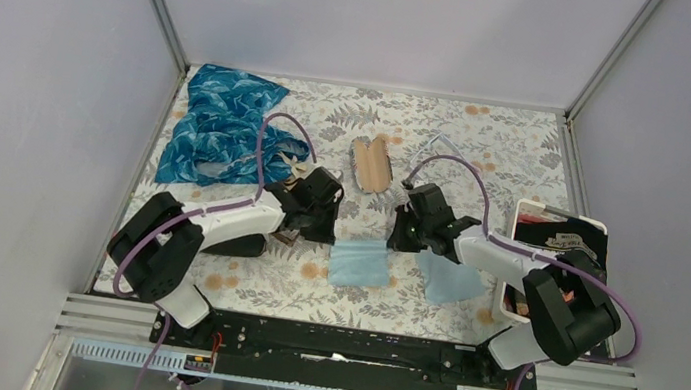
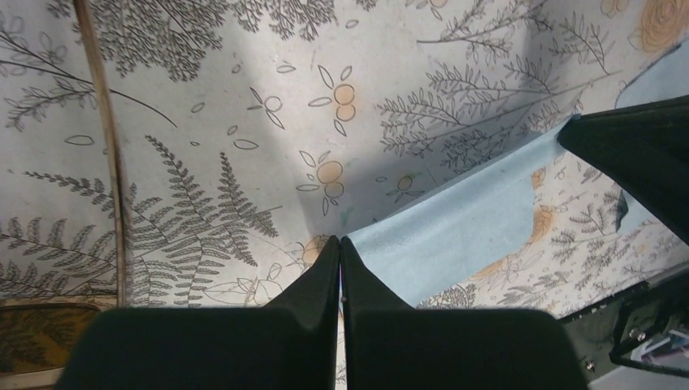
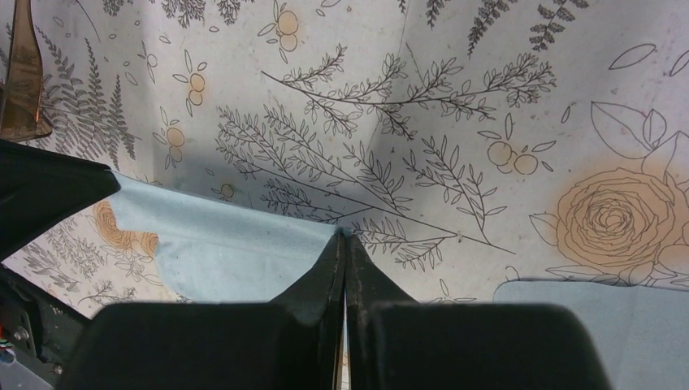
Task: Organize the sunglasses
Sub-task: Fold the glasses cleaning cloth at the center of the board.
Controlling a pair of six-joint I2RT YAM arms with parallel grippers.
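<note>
The sunglasses [image 2: 32, 337] lie beside my left gripper [image 2: 340, 241]. Only a brown-tinted lens at the bottom left and one slim arm [image 2: 106, 162] show in the left wrist view. From above, the left arm hides most of them, and a brown bit [image 1: 286, 237] peeks out under it. My left gripper [image 1: 324, 236] is shut, its tips at the corner of a light blue cloth [image 2: 455, 236]. My right gripper [image 3: 344, 236] is also shut, its tips at the opposite corner of that cloth [image 3: 236, 248]. Each gripper holds its corner of the cloth.
A second blue cloth [image 1: 452, 278] lies right of the first [image 1: 360, 263]. A tan oblong object [image 1: 371, 165], clear-framed glasses [image 1: 441, 145] and a crumpled blue patterned bag [image 1: 219, 128] sit further back. A black oval case [image 1: 236, 243] lies under the left arm. A white tray [image 1: 526, 211] stands at the right.
</note>
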